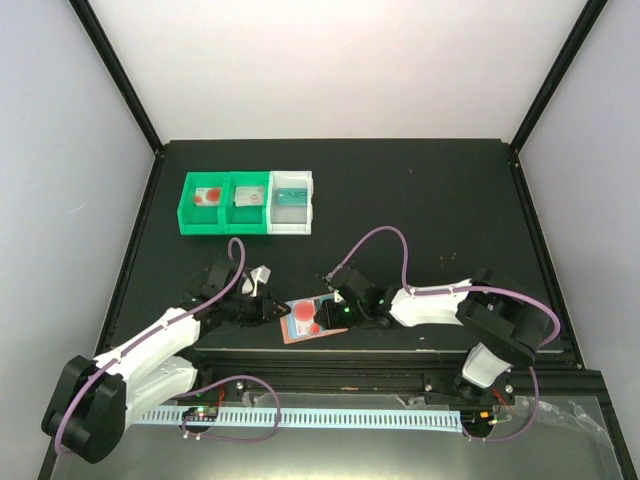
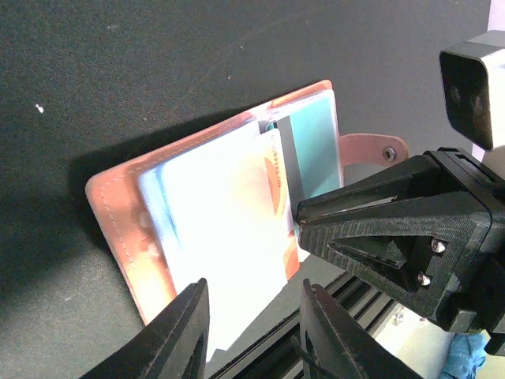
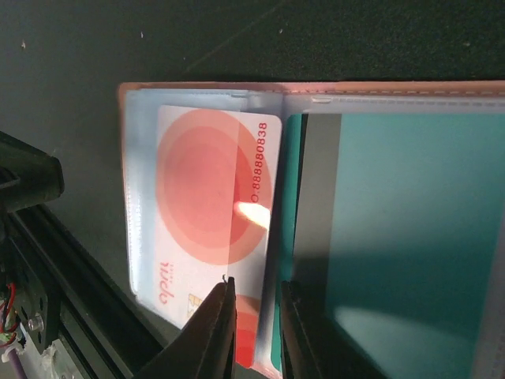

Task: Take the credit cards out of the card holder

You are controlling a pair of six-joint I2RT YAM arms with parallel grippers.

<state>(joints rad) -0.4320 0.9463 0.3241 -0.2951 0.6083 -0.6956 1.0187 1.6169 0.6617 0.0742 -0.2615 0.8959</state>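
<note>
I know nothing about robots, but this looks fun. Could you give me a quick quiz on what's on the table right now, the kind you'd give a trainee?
1. In the right wrist view, what colour is the rectangular plastic card beside the white card with the red disc? A teal, B yellow, C purple.
2. True or false: the flat salmon-pink card holder lies folded shut on the black table.
3. How many open plastic bins stand in a row at the table's far left?

Key: 1 A; 2 false, it lies open; 3 three, two green and one white.
</note>
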